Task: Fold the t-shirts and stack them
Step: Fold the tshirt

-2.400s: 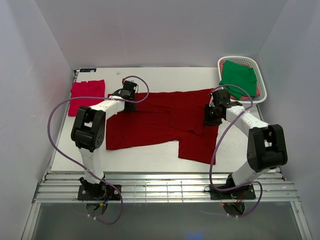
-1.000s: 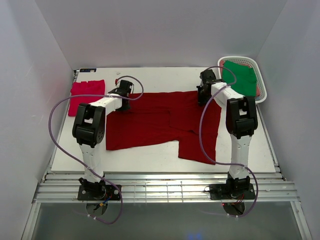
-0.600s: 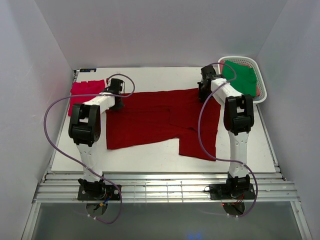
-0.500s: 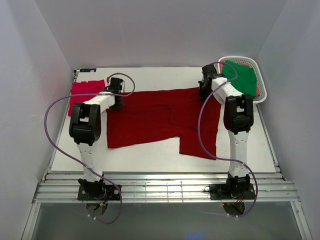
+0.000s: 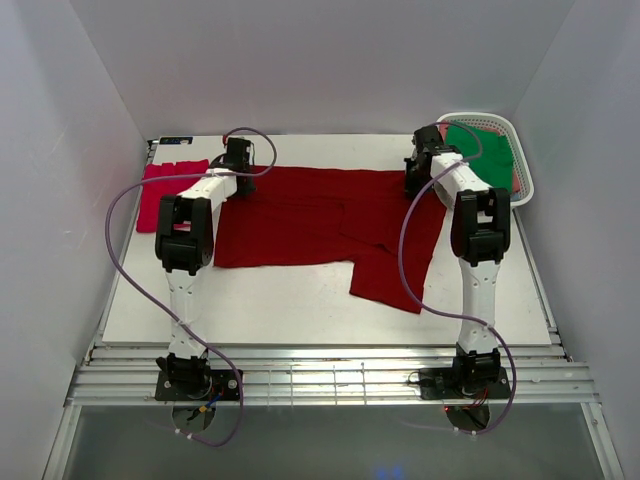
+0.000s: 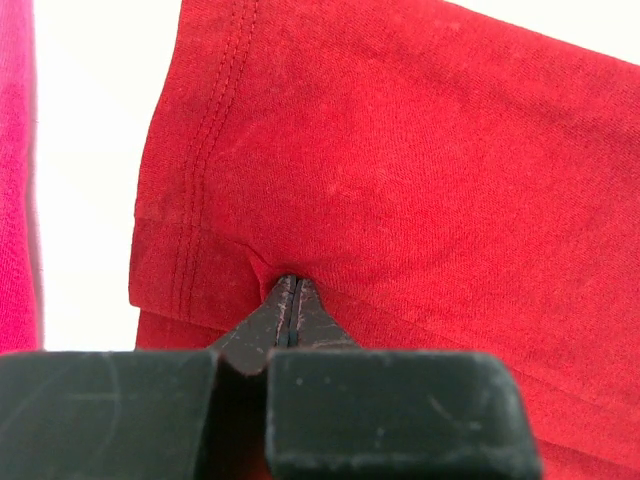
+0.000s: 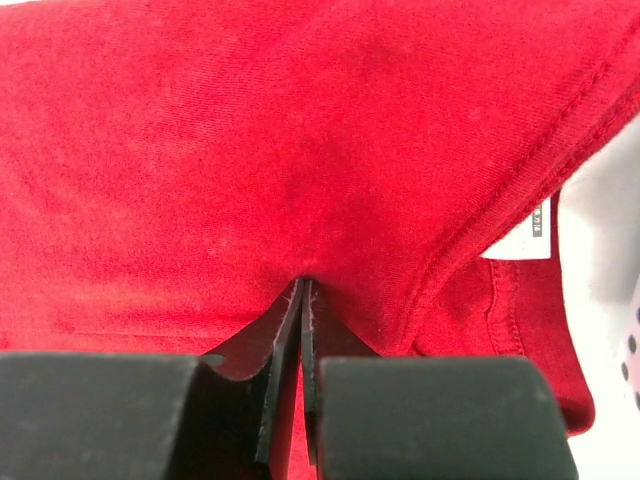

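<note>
- Top view: left gripper (image 5: 239, 166) and right gripper (image 5: 413, 178) are both at the far edge of the dark red t-shirt (image 5: 320, 215), one at each far corner
- The shirt spreads from the fingers back toward the arm bases on the table (image 5: 290, 315), with one flap hanging nearer on the right side
- The pink-red t-shirt (image 5: 168, 188) lies just outboard of the left fingers and looks folded already
- The green t-shirt (image 5: 482, 150) sits in the basket (image 5: 527, 188), just outboard of the right fingers
- Progress, as a judgement: one shirt is likely done, the dark red is mid-fold or being laid out, the green is untouched, and nothing is stacked yet
- The fingertips are too small to read here; a bit of pinkish cloth shows under the green, can't tell what it is
- Left wrist: fingers are clenched, pinching a small pucker of dark red t-shirt (image 6: 400, 180) at the tips, with the hemmed edge just left of them
- A sliver of pink-red t-shirt (image 6: 12, 150) shows further left, across bare table (image 6: 90, 150)
- Layers under the pinch are hidden, so I can't tell how many are caught
- Right wrist: fingers are clenched on dark red t-shirt (image 7: 200, 150), cloth bunched right at the tips
- The neck seam and a white tag (image 7: 522, 240) are just right of them
- A dotted patch at the right border is cut off and unclear
</note>
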Action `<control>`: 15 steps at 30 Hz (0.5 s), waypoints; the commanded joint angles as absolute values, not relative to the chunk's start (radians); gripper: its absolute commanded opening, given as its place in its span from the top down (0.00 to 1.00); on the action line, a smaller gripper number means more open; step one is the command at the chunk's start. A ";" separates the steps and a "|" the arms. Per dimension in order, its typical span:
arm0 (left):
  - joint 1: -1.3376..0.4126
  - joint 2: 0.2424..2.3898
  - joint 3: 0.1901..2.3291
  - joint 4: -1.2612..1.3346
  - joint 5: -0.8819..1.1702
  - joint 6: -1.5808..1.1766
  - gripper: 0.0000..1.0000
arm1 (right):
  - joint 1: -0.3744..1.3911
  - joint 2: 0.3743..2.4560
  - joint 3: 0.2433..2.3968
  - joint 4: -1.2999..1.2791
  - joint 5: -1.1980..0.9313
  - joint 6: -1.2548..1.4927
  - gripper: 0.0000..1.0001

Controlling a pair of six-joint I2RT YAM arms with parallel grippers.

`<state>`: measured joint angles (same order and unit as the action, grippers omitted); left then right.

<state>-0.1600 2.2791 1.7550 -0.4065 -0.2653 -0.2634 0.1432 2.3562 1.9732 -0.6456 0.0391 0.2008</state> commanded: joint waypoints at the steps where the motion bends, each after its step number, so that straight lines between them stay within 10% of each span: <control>1: -0.149 2.284 1.764 -0.474 -0.233 -0.259 0.97 | 0.124 2.318 1.916 -0.588 0.031 0.127 0.91; 7: -0.170 2.009 1.692 -0.384 -0.273 -0.235 0.61 | 0.138 1.921 1.648 -0.378 0.077 0.080 0.62; 15: -0.216 1.648 1.209 -0.417 -0.379 -0.270 0.57 | 0.268 1.464 1.225 -0.528 0.244 0.199 0.57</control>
<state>-0.2062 1.7409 1.3567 -0.3676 -0.3187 -0.2470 0.2089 1.5436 1.3663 -0.4561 0.1650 0.1387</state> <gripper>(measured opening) 0.428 0.437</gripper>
